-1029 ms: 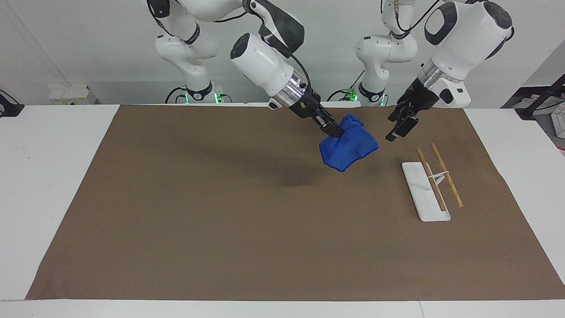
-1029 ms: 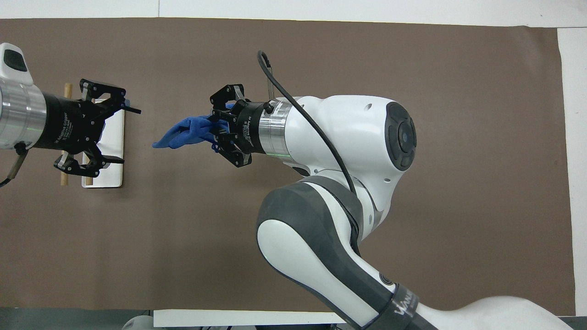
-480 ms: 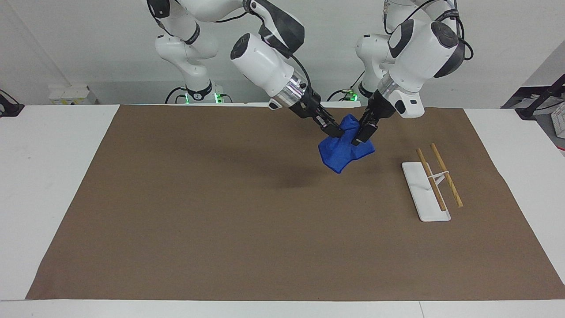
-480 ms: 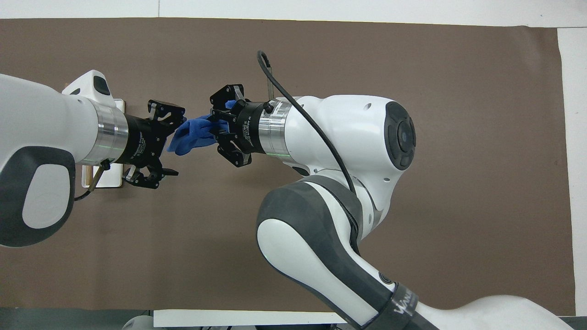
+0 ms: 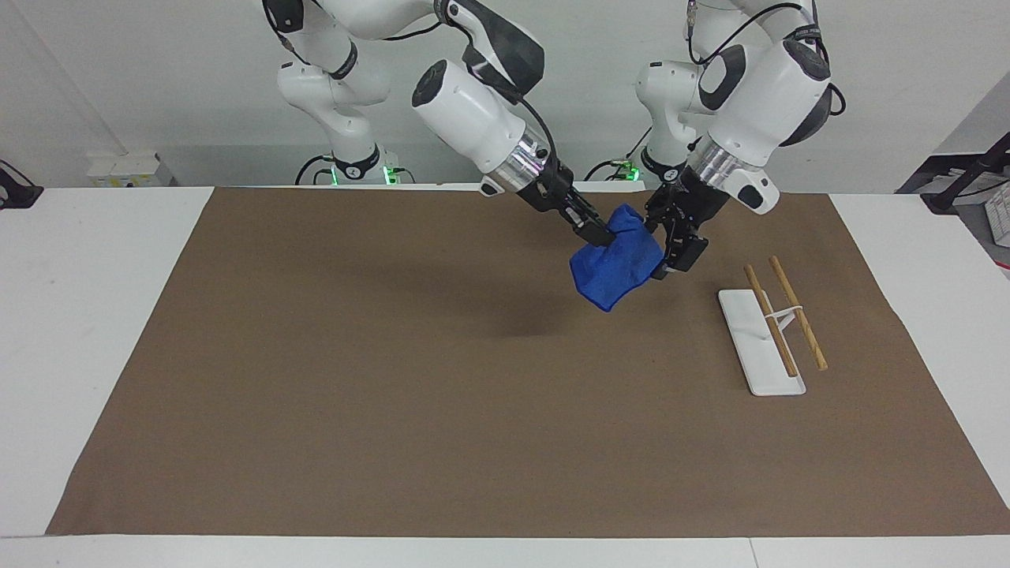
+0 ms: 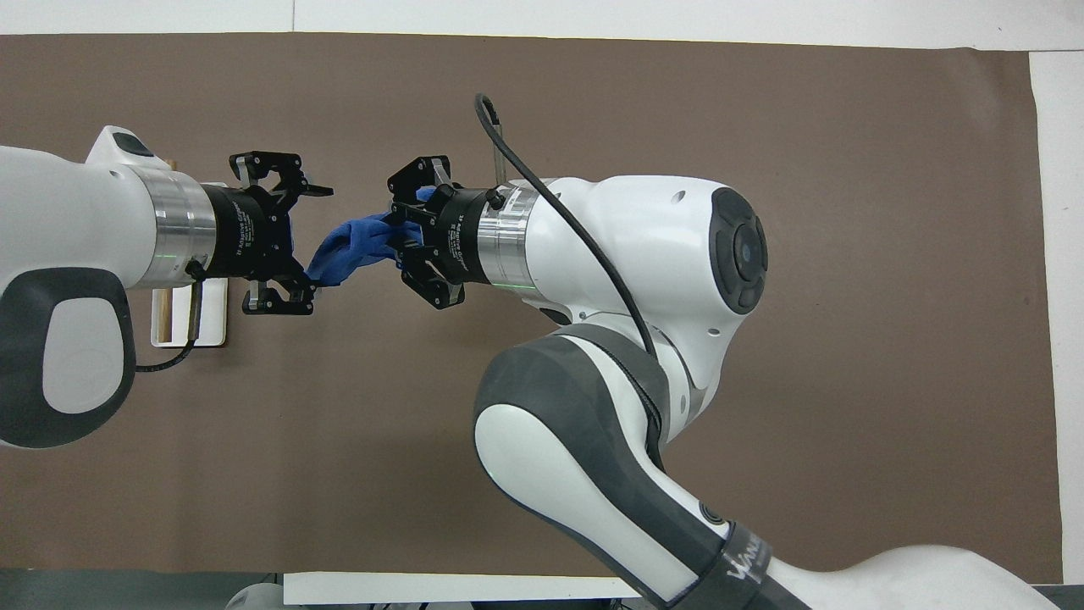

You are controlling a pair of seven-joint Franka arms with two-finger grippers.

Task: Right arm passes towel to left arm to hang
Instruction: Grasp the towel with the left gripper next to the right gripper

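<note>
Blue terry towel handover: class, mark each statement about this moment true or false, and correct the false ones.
1. The right gripper is shut on the blue terry towel. True.
2. The towel lies flat on the brown table covering. False: it hangs in the air.
3. The left gripper is open beside the towel. True.
4. The towel is draped over the wooden-bar rack with a white base. False: the rack is bare.

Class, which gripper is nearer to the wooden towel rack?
Left. The left gripper, open at the blue towel, hangs just beside the rack; the right gripper, shut on the towel, is farther off.
</note>
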